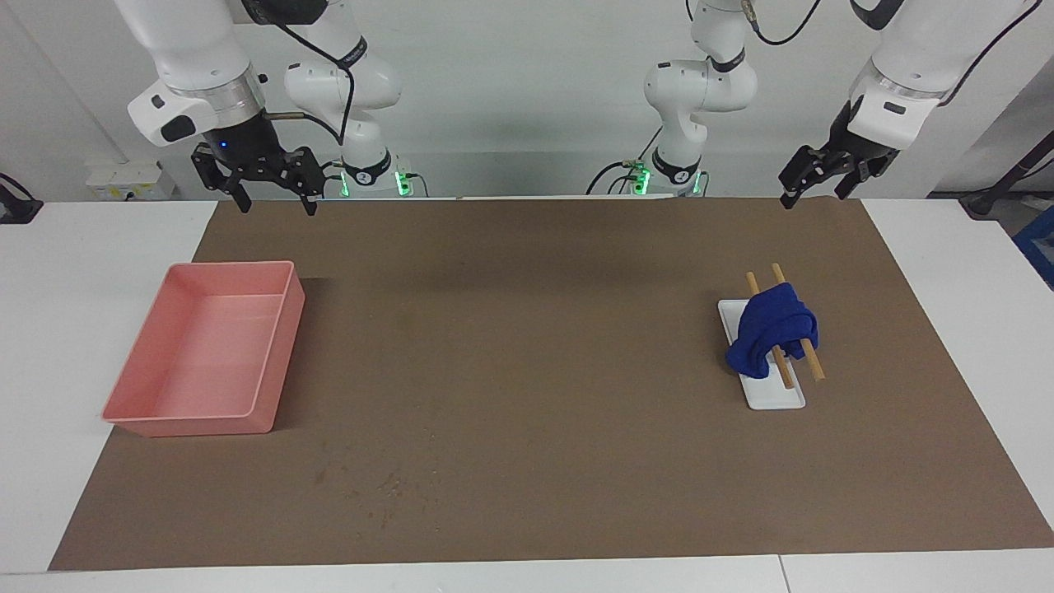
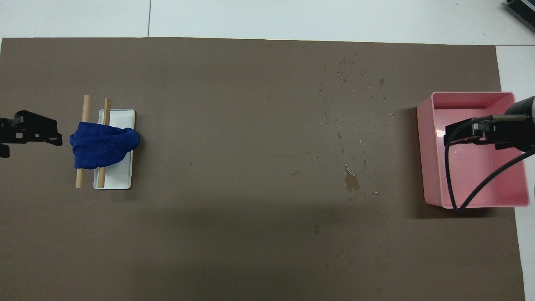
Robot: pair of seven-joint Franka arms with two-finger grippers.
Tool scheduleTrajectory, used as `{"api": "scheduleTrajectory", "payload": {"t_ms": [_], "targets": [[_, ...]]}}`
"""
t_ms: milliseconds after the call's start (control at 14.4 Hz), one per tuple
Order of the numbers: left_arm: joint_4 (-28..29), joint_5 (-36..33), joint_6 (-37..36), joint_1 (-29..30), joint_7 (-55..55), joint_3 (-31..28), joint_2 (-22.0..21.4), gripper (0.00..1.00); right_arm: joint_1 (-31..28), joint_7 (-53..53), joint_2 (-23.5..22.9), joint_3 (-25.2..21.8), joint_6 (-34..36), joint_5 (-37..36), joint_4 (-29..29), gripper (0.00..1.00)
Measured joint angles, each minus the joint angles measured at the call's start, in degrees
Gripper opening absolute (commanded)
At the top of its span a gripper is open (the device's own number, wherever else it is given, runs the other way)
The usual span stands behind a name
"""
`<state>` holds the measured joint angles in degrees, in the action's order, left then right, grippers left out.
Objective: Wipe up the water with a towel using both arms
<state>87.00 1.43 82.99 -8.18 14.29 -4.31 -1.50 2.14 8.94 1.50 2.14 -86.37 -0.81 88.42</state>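
Pink tray (image 1: 272, 346) empty; one wooden stick on white dish (image 1: 778, 397), one beside it; brown mat (image 1: 527, 371).

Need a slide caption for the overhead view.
Towel draped over two sticks, one on a white tray, one beside it; water beside pink bin.

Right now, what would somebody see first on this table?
The blue towel jumps out, draped over two wooden sticks, one on a small white tray and one beside it, toward the left arm's end. The big pink tray sits at the right arm's end. Water drops speckle the brown mat nearer the pink tray.
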Motion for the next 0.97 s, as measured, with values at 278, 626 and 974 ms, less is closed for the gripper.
{"api": "scheduleTrajectory", "payload": {"t_ms": [278, 626, 974], "targets": [[8.8, -0.1, 8.0, 1.1, 1.3, -0.9, -2.9, 1.0, 0.0, 0.0, 0.0, 0.0, 0.0, 0.0, 0.0, 1.0], [17.8, -0.1, 20.4, 3.1, 1.1, -1.2, -2.7, 1.0, 0.0, 0.0, 0.0, 0.0, 0.0, 0.0, 0.0, 1.0], [22.5, -0.1, 33.3, 3.2, 1.1, -1.1, 3.4, 1.0, 0.0, 0.0, 0.0, 0.0, 0.0, 0.0, 0.1, 1.0]]}}
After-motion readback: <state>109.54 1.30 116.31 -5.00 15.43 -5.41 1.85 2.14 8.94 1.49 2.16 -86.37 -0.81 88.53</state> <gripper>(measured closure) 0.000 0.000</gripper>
